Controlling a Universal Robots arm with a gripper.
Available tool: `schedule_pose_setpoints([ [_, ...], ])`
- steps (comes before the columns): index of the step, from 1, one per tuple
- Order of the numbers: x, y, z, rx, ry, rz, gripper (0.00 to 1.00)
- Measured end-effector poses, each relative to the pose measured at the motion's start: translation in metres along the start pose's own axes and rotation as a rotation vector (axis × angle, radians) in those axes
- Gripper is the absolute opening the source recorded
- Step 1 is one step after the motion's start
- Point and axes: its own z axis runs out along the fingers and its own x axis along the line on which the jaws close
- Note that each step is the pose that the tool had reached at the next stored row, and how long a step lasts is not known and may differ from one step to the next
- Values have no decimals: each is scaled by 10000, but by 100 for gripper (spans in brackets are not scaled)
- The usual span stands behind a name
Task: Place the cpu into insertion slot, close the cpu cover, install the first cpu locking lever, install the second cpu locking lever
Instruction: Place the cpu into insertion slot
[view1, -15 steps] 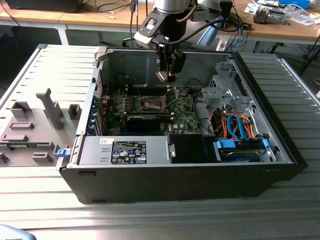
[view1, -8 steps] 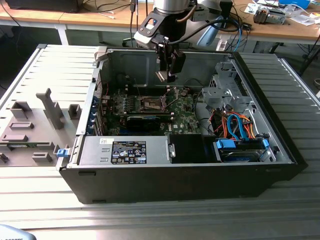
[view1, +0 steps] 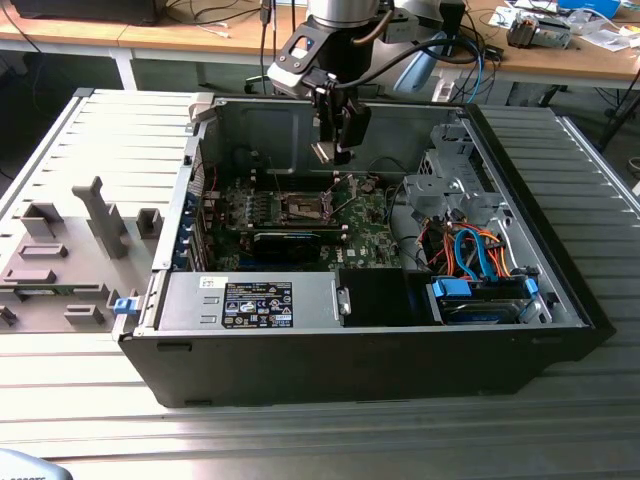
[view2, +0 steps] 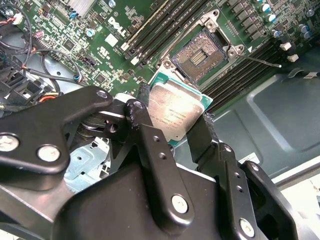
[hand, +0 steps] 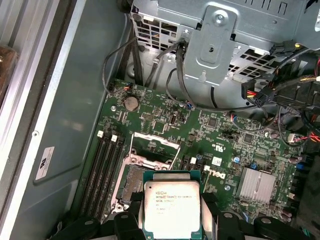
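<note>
My gripper (view1: 335, 150) hangs inside the open computer case, above the motherboard (view1: 300, 225). It is shut on the cpu (view2: 175, 110), a flat square chip with a silvery metal top on a green edge, also seen as the cpu (hand: 171, 207) in the first wrist view. Black fingers (view2: 150, 145) press on two opposite edges of the chip. The insertion slot (view2: 200, 56) lies open on the board below, its pin field bare and its cover frame swung up. In the first wrist view the insertion slot (hand: 145, 167) sits just beyond the held chip. In the exterior view the slot (view1: 305, 208) is below the gripper.
The case walls (view1: 470, 150) surround the board. A metal drive cage (hand: 220, 45) with cable bundles stands beside the board. Memory slots (hand: 107, 165) flank the socket. A power supply (view1: 250, 300) fills the case front. A grey fixture (view1: 70, 250) lies on the exterior view's left.
</note>
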Motion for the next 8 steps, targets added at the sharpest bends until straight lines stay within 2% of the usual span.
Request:
schedule_pose_setpoints([
  [8,0,0,0,3,-4,102,54],
])
